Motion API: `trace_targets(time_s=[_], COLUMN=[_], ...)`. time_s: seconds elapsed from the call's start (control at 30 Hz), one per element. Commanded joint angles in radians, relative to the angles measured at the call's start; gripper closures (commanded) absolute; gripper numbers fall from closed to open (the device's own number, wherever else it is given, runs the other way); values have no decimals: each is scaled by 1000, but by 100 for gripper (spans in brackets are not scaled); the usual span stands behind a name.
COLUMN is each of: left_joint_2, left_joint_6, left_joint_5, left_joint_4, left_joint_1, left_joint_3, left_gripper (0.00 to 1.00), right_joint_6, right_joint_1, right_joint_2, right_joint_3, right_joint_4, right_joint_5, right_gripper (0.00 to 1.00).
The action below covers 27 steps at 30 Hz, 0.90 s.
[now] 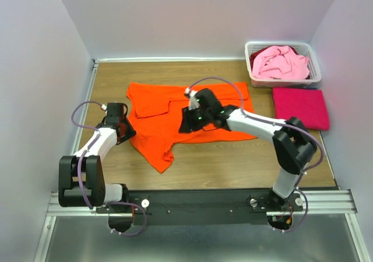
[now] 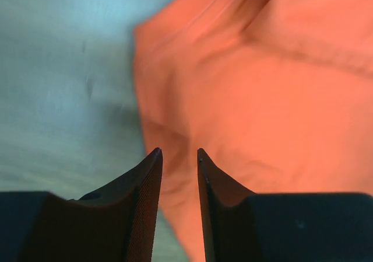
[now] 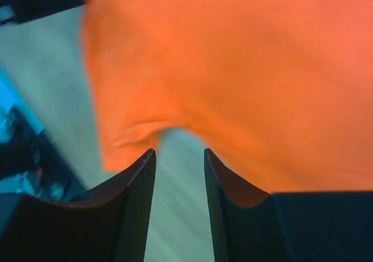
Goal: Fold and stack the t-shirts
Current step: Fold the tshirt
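A bright orange t-shirt [image 1: 154,125] lies spread and rumpled in the middle of the table. My left gripper [image 1: 127,132] is at its left edge. In the left wrist view this gripper [image 2: 179,151] has its jaws a little apart, with the orange cloth [image 2: 262,98] showing beyond the gap. My right gripper [image 1: 187,123] hovers over the shirt's middle. The right wrist view shows it [image 3: 179,151] open over bare table at the edge of the cloth [image 3: 233,58]. A magenta-red t-shirt [image 1: 300,107] lies folded at the right. A pale pink one [image 1: 280,63] is bunched in the basket.
The white slotted basket [image 1: 282,43] stands at the back right corner, just behind the folded magenta-red shirt. White walls close in the wooden table [image 1: 233,163] on the left, back and right. The arms' mounting rail [image 1: 198,203] runs along the near edge.
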Motion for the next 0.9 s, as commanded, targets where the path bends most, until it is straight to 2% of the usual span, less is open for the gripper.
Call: trace_targets(time_s=[0.0, 0.13, 0.43, 0.57, 0.87], left_joint_2=[-70, -41, 79, 128, 143], left_joint_6=[-89, -70, -32, -24, -7], left_joint_5=[-1, -50, -44, -33, -92], left_joint_4=[64, 85, 108, 111, 81], left_joint_1=[3, 20, 21, 23, 38], left_joint_3=[-52, -43, -16, -11, 1], left_gripper=[63, 64, 65, 66, 66], right_joint_6=[44, 32, 73, 76, 36], right_joint_1=[162, 266, 288, 288, 259], right_joint_2=[91, 192, 358, 358, 266], right_joint_3=[89, 187, 263, 220, 99], right_joint_4=[-12, -12, -23, -52, -119], right_joint_5=[-72, -73, -55, -52, 99], right_gripper=[55, 56, 56, 56, 56])
